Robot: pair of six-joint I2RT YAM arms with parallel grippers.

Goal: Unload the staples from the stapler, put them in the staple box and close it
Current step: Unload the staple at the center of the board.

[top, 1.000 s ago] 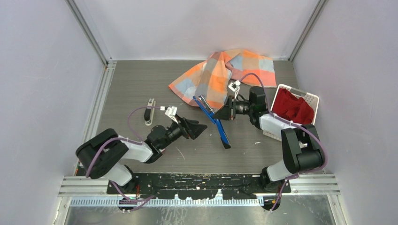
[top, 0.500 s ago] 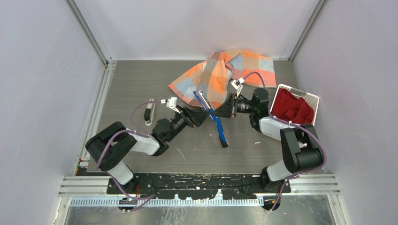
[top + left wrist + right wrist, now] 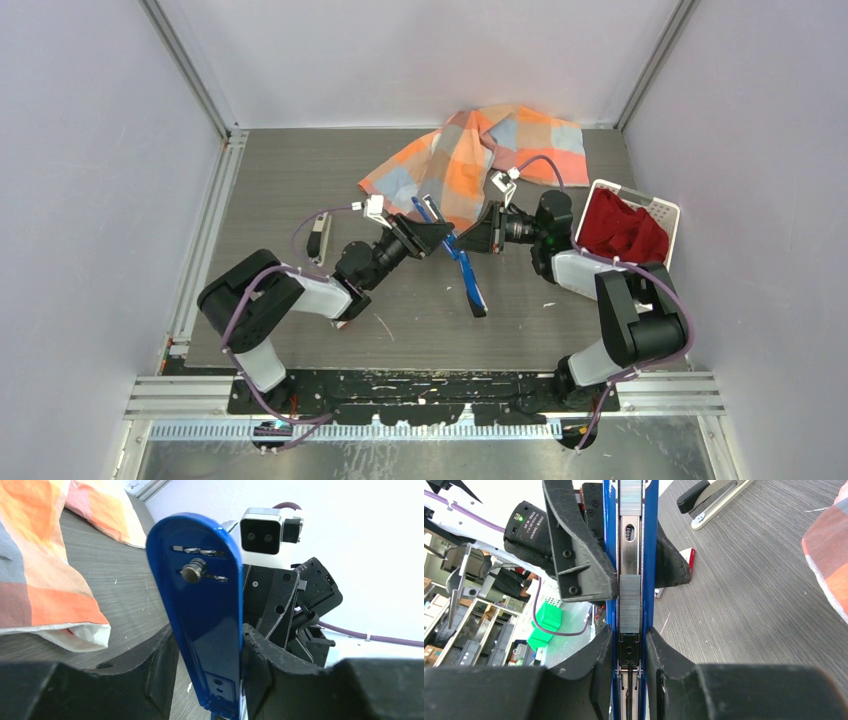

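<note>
One slim blue plastic stapler [image 3: 462, 268] over the grey bench [image 3: 280, 180], my right tool [image 3: 629, 635] pinching it, my left tool [image 3: 208, 632] pressed against both its sides, two ribbed silver strips of staples [image 3: 630, 605] in its open channel

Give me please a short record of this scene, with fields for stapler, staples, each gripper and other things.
stapler: blue, opened, between both grippers
staples: silver strip lying in the exposed magazine, not taken out
left gripper: fingers pressed on both sides of the blue arm
right gripper: shut on the magazine part
other: checked cloth; basket with red fabric; black stapler on the table
</note>
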